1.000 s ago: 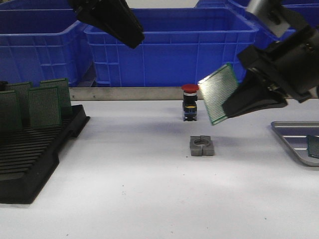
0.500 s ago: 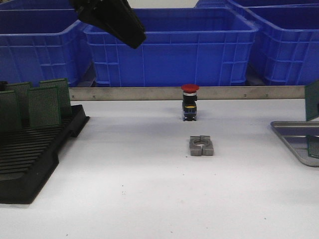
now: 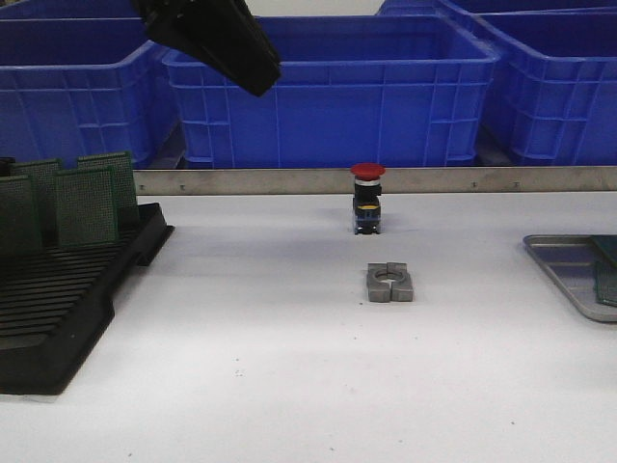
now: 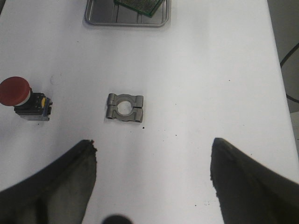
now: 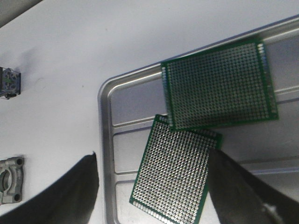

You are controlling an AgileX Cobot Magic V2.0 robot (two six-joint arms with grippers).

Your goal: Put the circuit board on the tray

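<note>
The silver tray (image 3: 562,262) lies at the table's right edge. In the right wrist view two green circuit boards lie flat on the tray (image 5: 125,107): one (image 5: 217,86) overlaps a corner of the other (image 5: 175,172). My right gripper (image 5: 152,186) hovers over the tray, open and empty, its jaws either side of the nearer board. It is out of the front view. My left gripper (image 3: 253,68) hangs high at the back left, open and empty (image 4: 152,177). The left wrist view shows the tray (image 4: 100,18) with a board (image 4: 140,4) on it.
A black slotted rack (image 3: 58,299) with several upright green boards (image 3: 85,204) stands at the left. A red-capped push button (image 3: 367,198) and a grey metal clamp (image 3: 389,283) sit mid-table. Blue crates (image 3: 337,92) stand behind a metal rail.
My right arm carried a board rightward out of the front view. That board now lies on the tray and the gripper has let it go. The left arm has not moved.
</note>
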